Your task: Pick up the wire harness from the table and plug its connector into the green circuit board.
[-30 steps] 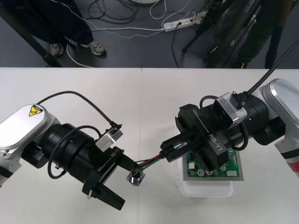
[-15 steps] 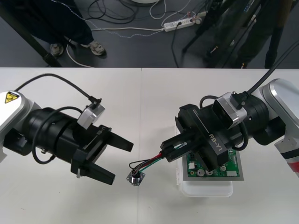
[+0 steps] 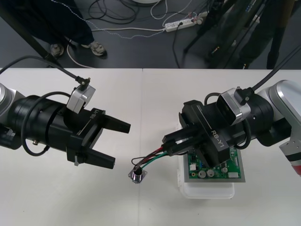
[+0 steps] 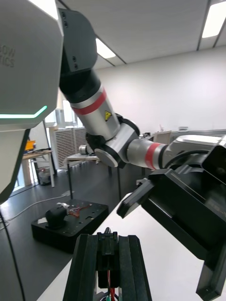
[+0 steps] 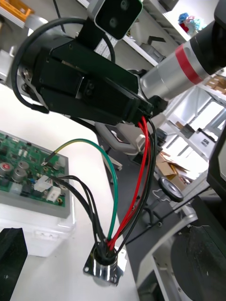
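My right gripper is shut on the black plug of the wire harness, just left of the green circuit board on its white base. In the right wrist view both fingers press the plug from either side. The red, green and black wires trail down and left to the round metal socket, which hangs in the air above the table. My left gripper stands open to the left of the socket, apart from it. The left wrist view has the socket, the wires and the board.
The right arm's body covers most of the board from above. Bare table lies between and behind the two arms. Beyond the far edge, cables and a power strip lie on the dark floor.
My left gripper has drawn back up and to the left, away from the wires and socket, staying open. The right gripper keeps the plug and has barely shifted.
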